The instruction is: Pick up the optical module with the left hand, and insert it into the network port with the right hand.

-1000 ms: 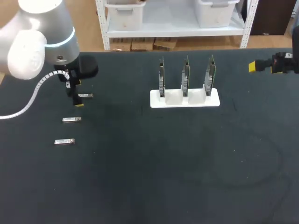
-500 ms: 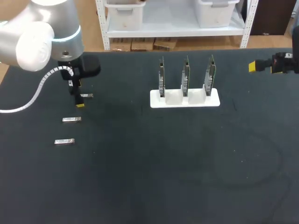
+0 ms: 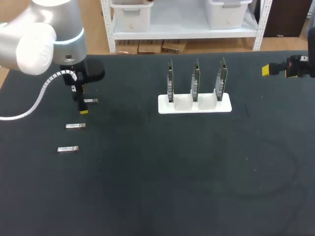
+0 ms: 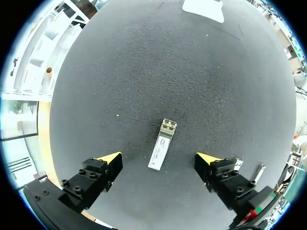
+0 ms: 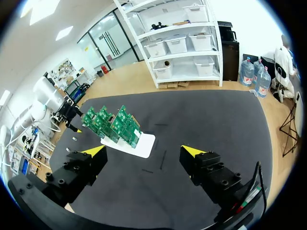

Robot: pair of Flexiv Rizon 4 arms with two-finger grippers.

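Optical module (image 4: 162,151) between jaws, pointing ahead

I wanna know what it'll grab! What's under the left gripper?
One silver optical module lies flat on the black table, under the left gripper and between its open fingers, touching neither. In the head view the gripper hides one end of it.

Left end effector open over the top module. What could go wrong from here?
1. The optical module lies slightly skewed between the left end effector's open fingers; closing may twist it or grip it crooked.
2. A second module lies close by, so a drifting descent could nudge it.
3. The right end effector is far across the table, so a crooked grip would likely spoil the handover.
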